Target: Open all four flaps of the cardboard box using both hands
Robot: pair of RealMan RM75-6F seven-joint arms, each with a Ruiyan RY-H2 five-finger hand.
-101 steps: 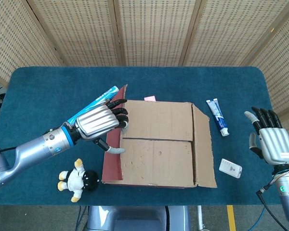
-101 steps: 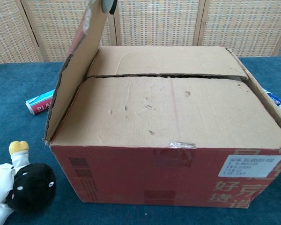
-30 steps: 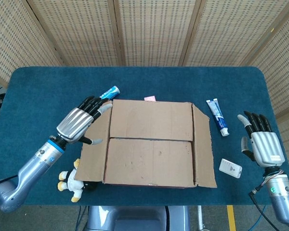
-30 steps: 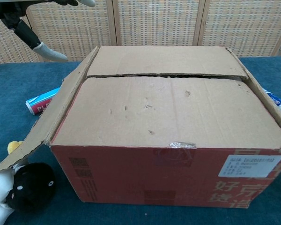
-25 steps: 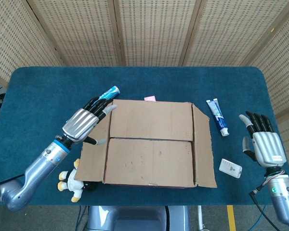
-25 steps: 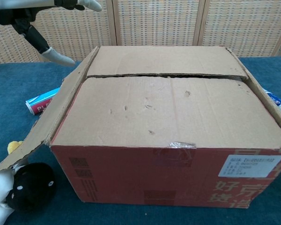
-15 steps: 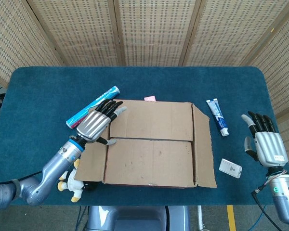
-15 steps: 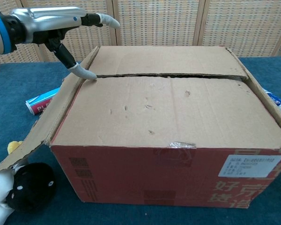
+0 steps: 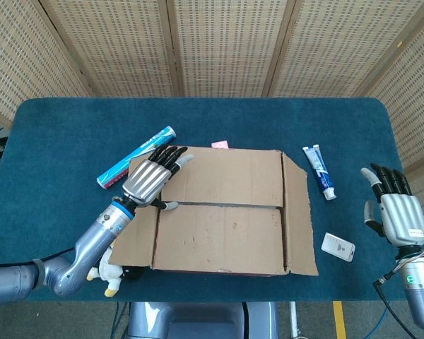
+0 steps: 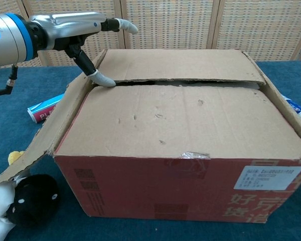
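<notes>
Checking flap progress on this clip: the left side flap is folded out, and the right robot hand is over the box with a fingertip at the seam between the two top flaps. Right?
Not quite: it is the left robot hand over the cardboard box, its fingertip at the seam between the top flaps. The right robot hand hangs apart, beside the box. The head view shows both. The left side flap is indeed folded out.

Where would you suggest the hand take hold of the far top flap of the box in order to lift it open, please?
Probably at the far flap's free edge along the centre seam, near its left end, coming from the left. That edge already sits slightly raised there, and the left hand's thumb tip is at the gap.
</notes>
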